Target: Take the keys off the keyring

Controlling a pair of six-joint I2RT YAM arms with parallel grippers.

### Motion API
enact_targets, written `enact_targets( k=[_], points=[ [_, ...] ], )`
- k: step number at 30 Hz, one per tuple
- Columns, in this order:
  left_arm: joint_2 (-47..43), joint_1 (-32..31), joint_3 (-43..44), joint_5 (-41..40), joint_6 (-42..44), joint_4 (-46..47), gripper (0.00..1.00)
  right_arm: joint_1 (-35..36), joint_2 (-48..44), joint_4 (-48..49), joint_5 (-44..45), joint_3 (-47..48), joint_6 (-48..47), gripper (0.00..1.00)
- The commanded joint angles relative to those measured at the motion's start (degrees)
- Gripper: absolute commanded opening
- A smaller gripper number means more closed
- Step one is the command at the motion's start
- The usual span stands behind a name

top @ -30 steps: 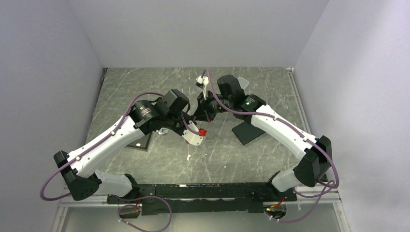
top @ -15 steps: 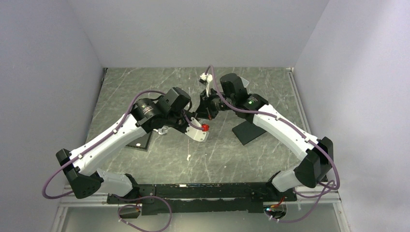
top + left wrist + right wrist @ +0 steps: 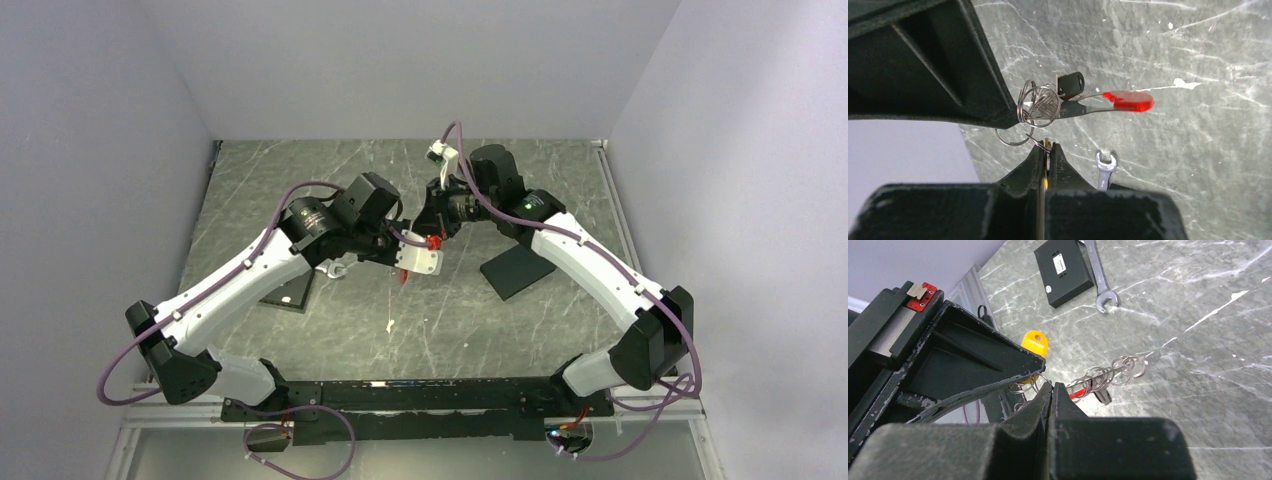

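Keys (image 3: 1070,85): bunched, dark-headed one visible, hanging in mid-air.
Keyring (image 3: 1034,104): linked silvery rings with red strip (image 3: 1128,100), strung out, keys still attached.

A dark grey-green stone-patterned table (image 3: 260,190) with pale veins and scratches carries everything. A flat black rectangular box with a small white label (image 3: 1063,270) lies on its left part, partly under the left arm in the top view. A silver open-ended metal wrench (image 3: 1098,272) lies just beside that box, flat on the surface. A second flat black rectangular slab (image 3: 513,272) lies on the right part, well apart from the first. A small white fleck (image 3: 390,325) sits between them, nearer the front edge.
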Motion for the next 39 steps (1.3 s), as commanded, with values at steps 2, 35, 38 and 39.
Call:
enact_targets(
  k=[2,35,38,39],
  points=[
    [0.7,0.16,3.3,8.74,-8.75,-4.86,0.0,-2.89,-1.33,8.83,3.72,1.47,0.77,0.0],
    [-6.78,25.6,5.17,50.55,-42.44,6.7,0.44,-10.91,2.51,68.24,-23.63,-14.52,32.04,0.0],
    [-6.15,32.81,5.24,56.92,-48.43,11.37,0.42,-10.95,2.3,70.84,-24.48,-15.55,32.98,0.0],
    [-5.83,35.53,5.0,59.27,-50.52,13.42,0.41,-10.96,2.19,71.82,-24.75,-15.84,33.31,0.0]
  ],
)
